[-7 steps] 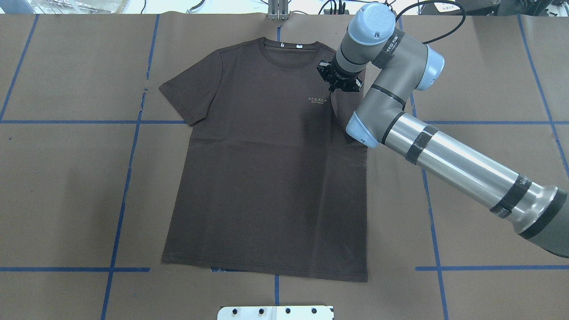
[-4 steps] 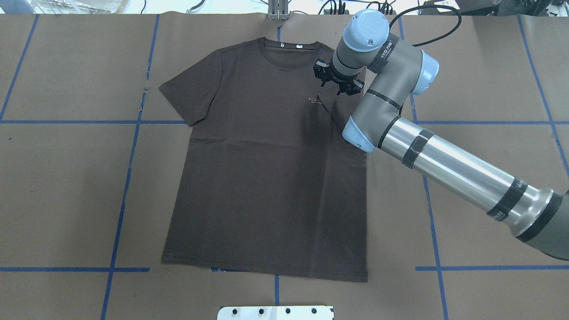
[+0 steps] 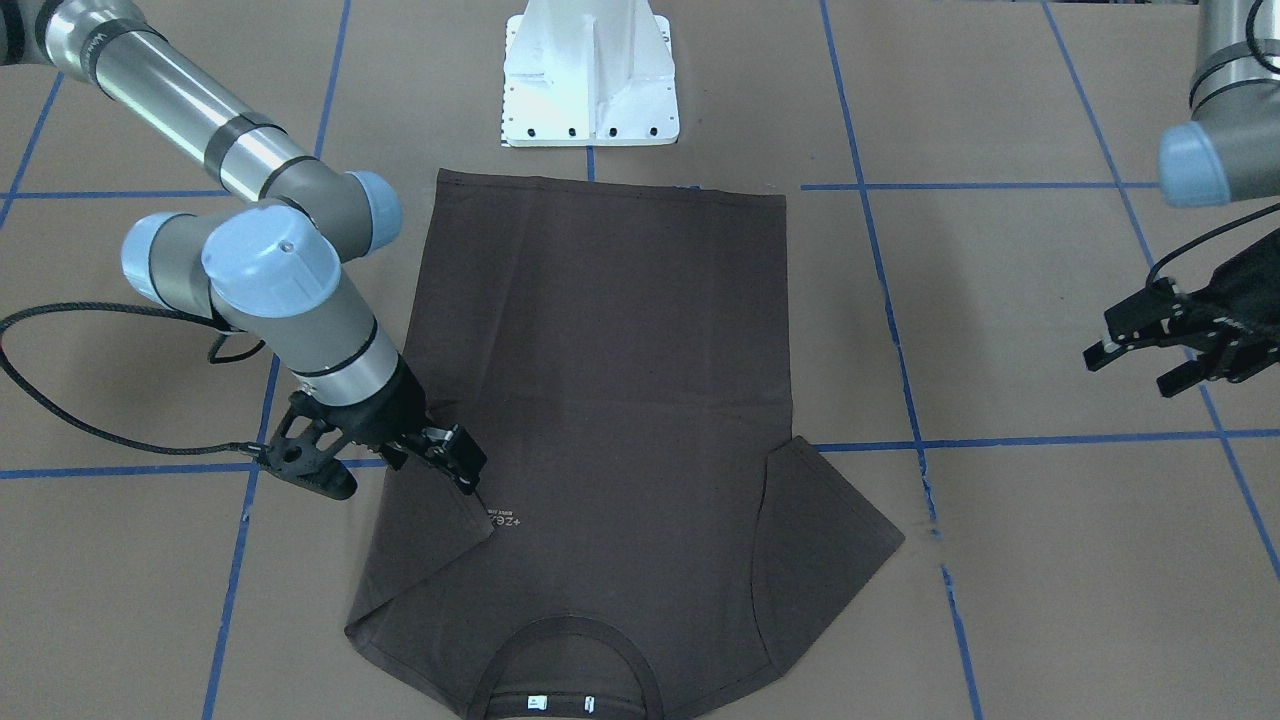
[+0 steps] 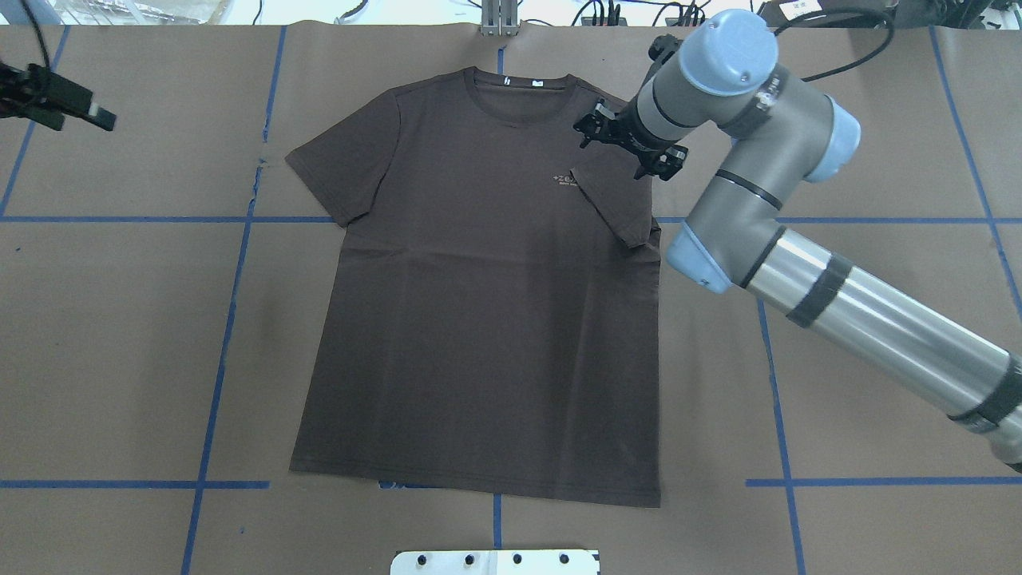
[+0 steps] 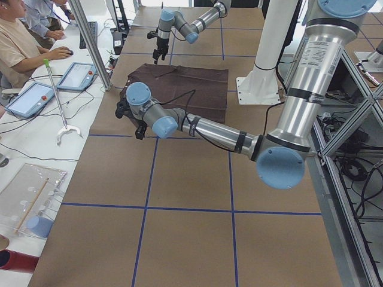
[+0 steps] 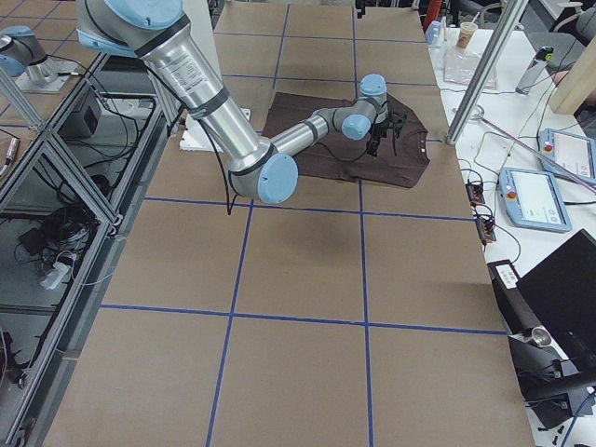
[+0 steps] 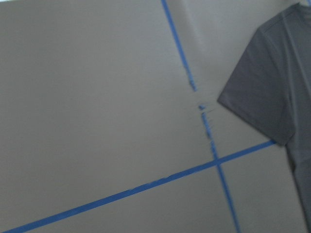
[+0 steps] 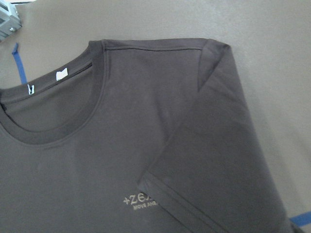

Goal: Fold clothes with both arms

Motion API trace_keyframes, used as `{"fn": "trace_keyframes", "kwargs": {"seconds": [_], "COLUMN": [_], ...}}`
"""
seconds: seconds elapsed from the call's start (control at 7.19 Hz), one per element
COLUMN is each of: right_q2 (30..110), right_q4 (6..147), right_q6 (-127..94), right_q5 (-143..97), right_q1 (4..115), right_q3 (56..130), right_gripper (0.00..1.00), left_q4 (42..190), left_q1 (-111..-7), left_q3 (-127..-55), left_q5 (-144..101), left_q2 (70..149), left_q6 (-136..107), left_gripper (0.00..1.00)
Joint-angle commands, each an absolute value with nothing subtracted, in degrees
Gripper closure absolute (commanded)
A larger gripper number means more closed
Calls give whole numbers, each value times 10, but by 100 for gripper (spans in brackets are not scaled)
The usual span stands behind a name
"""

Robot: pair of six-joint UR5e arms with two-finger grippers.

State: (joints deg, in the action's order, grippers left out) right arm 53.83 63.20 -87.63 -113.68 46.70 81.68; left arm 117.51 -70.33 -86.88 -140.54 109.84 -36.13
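The dark brown T-shirt lies flat on the table, collar at the far edge. Its sleeve on my right side is folded inward over the chest and covers part of the pale lettering. Just above that fold my right gripper hovers open with nothing between its fingers. The right wrist view shows the folded sleeve and the collar. Off to the left, my left gripper hangs open and empty over bare table, well clear of the flat left sleeve.
Blue tape lines cross the brown table cover. The white pedestal base stands at the near hem side. A black cable loops beside the right arm. A person sits at a side table with tablets.
The right gripper brought the sleeve in over the lettering, let it go, and rose a little above it. The left gripper came into the overhead view at the far left.
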Motion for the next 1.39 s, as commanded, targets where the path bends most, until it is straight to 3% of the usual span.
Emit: {"fn": "trace_keyframes", "kwargs": {"seconds": [0.0, 0.14, 0.42, 1.25], "right_q2": [636, 642, 649, 650], "right_q4": [632, 632, 632, 632], "right_q6": [-874, -874, -874, -879], "right_q5": [-1166, -1186, -1185, -1182], "right_q1": [488, 497, 500, 500], "right_q3": [926, 932, 938, 944], "right_gripper": [0, 0, 0, 0], "left_q4": [1232, 1297, 1317, 1316], "left_q1": [-637, -622, -557, -512], "left_q3": [-737, -685, -648, -602], "left_q5": [-1274, -1269, -1163, -1103], "left_q2": [1205, 1229, 1269, 1284], "left_q6": [-464, -522, -605, -614], "left_gripper": [1, 3, 5, 25]}}
